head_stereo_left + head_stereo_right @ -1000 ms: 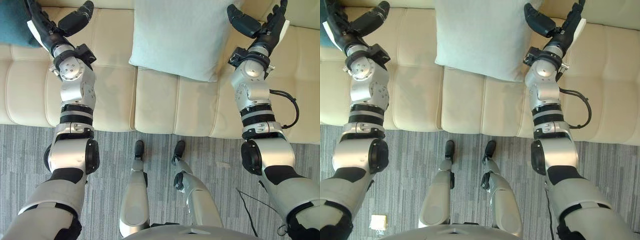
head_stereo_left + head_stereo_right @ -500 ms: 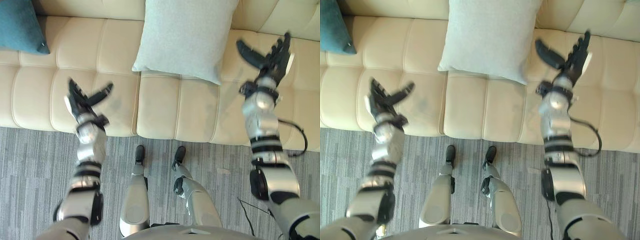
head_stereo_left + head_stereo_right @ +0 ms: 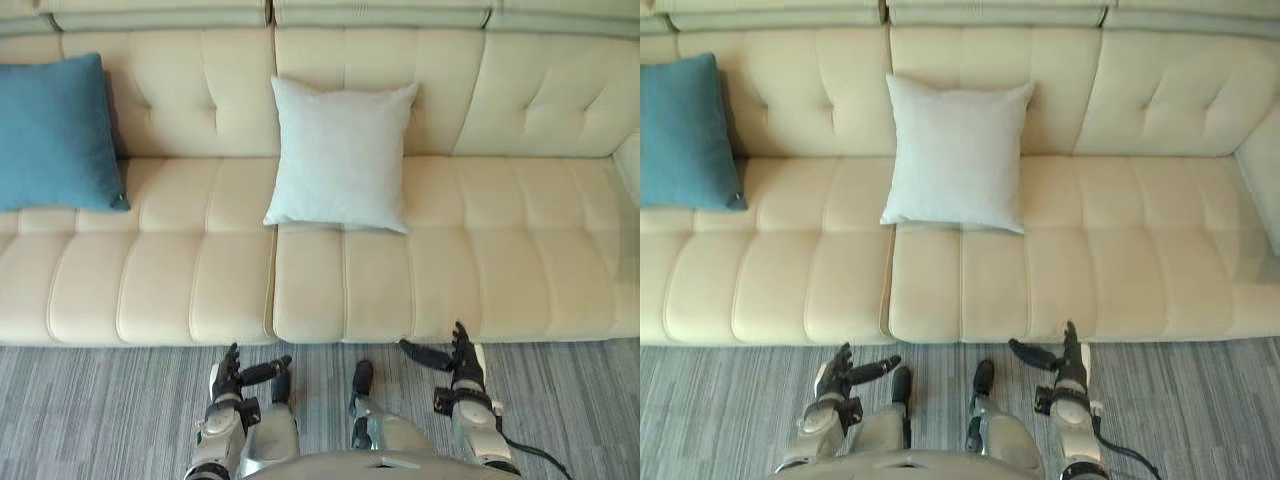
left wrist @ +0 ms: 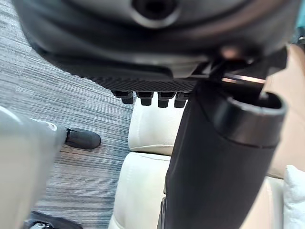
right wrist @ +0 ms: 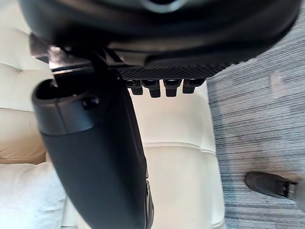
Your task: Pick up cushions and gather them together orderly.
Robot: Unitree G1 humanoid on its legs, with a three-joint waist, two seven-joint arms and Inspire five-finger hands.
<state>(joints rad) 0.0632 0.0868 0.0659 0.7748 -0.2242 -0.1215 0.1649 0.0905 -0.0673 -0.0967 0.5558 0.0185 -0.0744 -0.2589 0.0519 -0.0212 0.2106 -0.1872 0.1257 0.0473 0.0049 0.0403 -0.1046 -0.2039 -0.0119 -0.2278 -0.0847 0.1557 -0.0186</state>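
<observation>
A pale grey-white cushion [image 3: 343, 153] leans upright against the backrest at the middle of the cream sofa [image 3: 480, 270]. A teal cushion [image 3: 55, 133] leans against the backrest at the sofa's far left, well apart from the pale one. My left hand [image 3: 232, 375] is low over the carpet in front of the sofa, open and holding nothing. My right hand [image 3: 455, 360] is also low before the sofa's front edge, open and holding nothing. A corner of the pale cushion [image 5: 26, 195] appears past my right thumb [image 5: 95, 157].
Grey striped carpet [image 3: 90, 410] runs along the sofa's front. The sofa's right armrest [image 3: 1260, 170] rises at the far right. The seat to the right of the pale cushion is bare.
Both arms have dropped from over the sofa seat down to the carpet in front of it. The camera has pulled back, so most of the sofa and both cushions now show.
</observation>
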